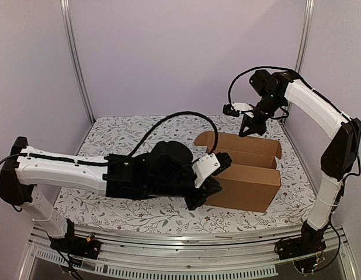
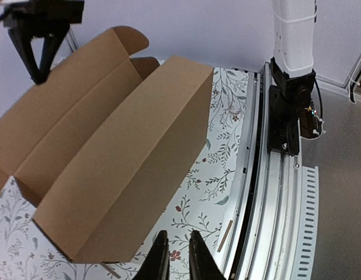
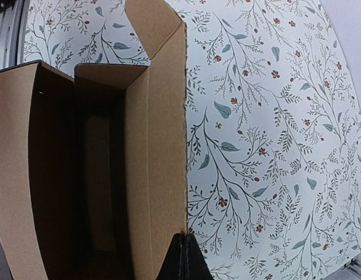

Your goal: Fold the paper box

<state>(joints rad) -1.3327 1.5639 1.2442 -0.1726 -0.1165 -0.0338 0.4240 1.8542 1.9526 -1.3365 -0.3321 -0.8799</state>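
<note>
Closest to the lens, the left gripper (image 2: 179, 258) has its two fingers a narrow gap apart, holding nothing, just beside the near left corner of the paper box (image 1: 245, 185). The box sits open-topped on the flowered tablecloth (image 1: 122, 135), right of centre. The right gripper (image 1: 249, 129) is pressed closed, its tips at the box's rear upper edge.

No legible text or markings
</note>
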